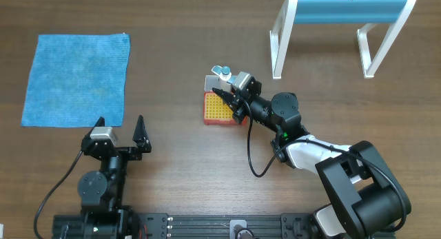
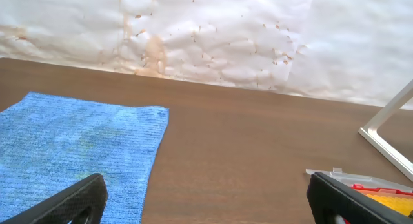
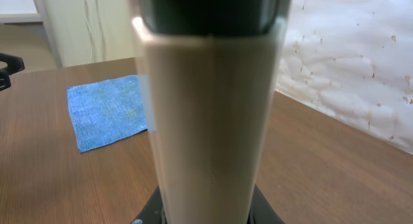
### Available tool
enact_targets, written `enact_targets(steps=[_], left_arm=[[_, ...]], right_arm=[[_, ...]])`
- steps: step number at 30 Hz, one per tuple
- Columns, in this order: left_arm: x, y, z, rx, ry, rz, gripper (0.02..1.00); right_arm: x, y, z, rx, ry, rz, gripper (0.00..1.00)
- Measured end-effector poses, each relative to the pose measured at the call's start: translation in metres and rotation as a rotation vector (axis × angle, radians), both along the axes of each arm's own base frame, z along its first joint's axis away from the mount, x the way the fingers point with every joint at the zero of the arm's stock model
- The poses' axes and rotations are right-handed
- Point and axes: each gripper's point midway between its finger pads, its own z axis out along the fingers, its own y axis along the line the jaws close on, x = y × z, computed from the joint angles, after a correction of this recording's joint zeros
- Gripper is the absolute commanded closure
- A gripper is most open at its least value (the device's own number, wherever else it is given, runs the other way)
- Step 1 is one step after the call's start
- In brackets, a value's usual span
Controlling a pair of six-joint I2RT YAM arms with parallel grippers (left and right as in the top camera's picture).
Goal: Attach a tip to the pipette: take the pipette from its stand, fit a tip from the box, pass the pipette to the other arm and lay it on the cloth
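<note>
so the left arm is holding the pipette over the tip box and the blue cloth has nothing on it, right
No: the right gripper holds the pipette over the tip box, as the top view shows. The left gripper sits open beside the cloth, which is bare.

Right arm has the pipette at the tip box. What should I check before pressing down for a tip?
1. The pipette is out of the stand: ok.
2. The right gripper is shut on the pipette: ok.
3. The tip box is open, its orange top exposed: ok.
4. The pipette's lower end is lined up over the tip box: cannot tell, the right gripper hides it.
5. The pipette's lower end is bare: cannot tell.
6. The left gripper is open near the cloth, ready for the handover: ok.
</note>
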Motion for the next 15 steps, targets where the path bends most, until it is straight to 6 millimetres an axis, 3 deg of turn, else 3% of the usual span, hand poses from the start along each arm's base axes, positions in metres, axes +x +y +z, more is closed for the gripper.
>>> enact_targets(steps=[15], left_arm=[[0.0,0.0,0.0,0.0,0.0,0.0,0.023]], right_arm=[[-0.0014,0.0037,-0.0052,-0.003,0.007,0.009,0.923]])
